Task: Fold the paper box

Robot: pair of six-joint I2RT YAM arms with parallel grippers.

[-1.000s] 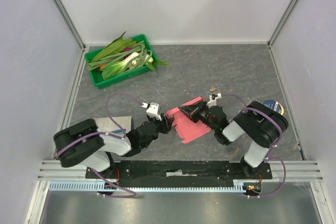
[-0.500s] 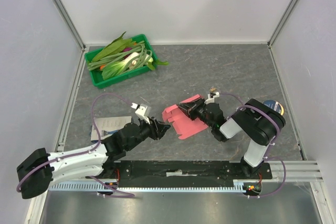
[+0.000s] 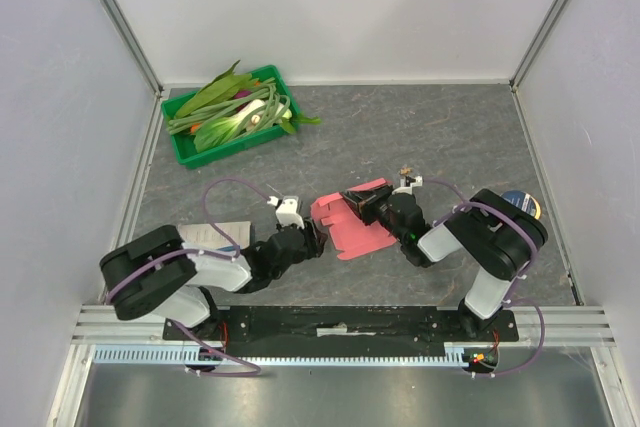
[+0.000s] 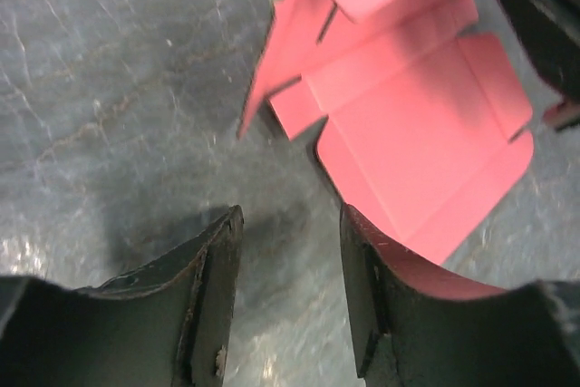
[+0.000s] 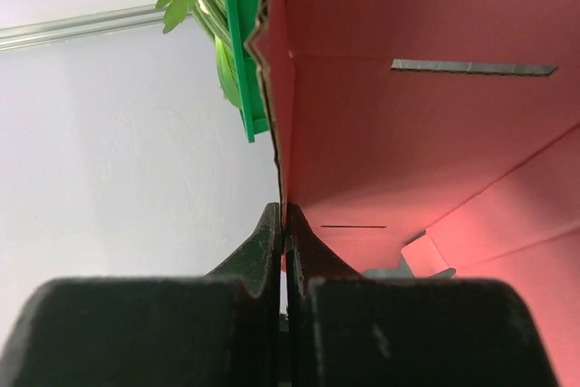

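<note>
The paper box (image 3: 352,224) is a pink-red die-cut piece lying partly folded on the grey table between my arms. One panel stands up at its far left side. My right gripper (image 3: 366,204) is shut on the edge of that raised panel (image 5: 408,133), and the cardboard runs up from between its closed jaws (image 5: 284,212). My left gripper (image 3: 318,238) sits low on the table at the box's left edge. In the left wrist view it (image 4: 290,224) is open with only bare table between the fingers, and the paper box (image 4: 417,124) lies just ahead to the right.
A green tray (image 3: 186,152) of leafy vegetables stands at the back left; it also shows in the right wrist view (image 5: 237,33). A white-and-blue booklet (image 3: 218,235) lies by the left arm. A round blue-and-black disc (image 3: 521,203) sits at the right wall.
The left arm stretched out flat half a second ago and has drawn back up, its gripper again at the box's left edge and a little wider. The box shifted slightly toward the back with the right gripper.
</note>
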